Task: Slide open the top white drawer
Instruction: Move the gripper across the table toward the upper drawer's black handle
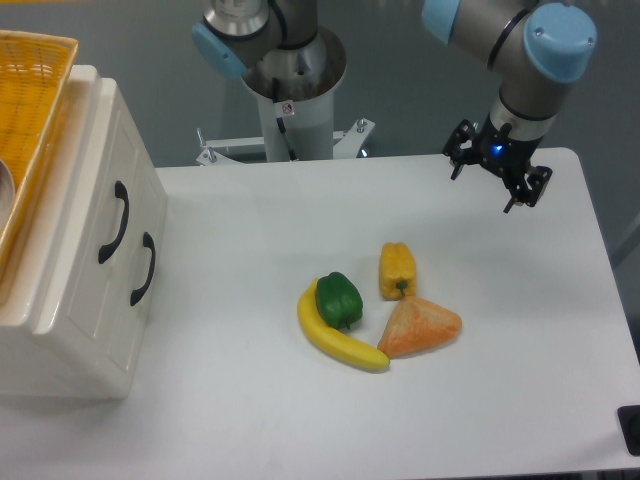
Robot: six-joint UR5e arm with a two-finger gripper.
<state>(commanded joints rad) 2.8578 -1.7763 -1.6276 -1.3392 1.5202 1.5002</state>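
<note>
The cabinet (pixel 75 270) sits nearest the camera, at the left edge of the white table (pixel 250 420), glossy cream-white with its front turned toward the table's middle. Its top drawer (pixel 105 190) is the upper of two, pushed in flush with the front, a curved black handle (pixel 113 222) on its panel; the lower drawer (pixel 140 285) sits just below with a matching handle. A yellow woven basket (pixel 30 110) rests on top of the cabinet. Right of the cabinet, near the table's middle, a banana (pixel 335 340) curves around a green pepper (pixel 338 300) that touches it; a yellow pepper (pixel 397 270) and an orange wedge-shaped piece (pixel 420 327) lie just beyond. Far right of the cabinet, well apart from it, the gripper (pixel 497 180) hangs above the table's back edge, fingers spread and holding nothing.
</note>
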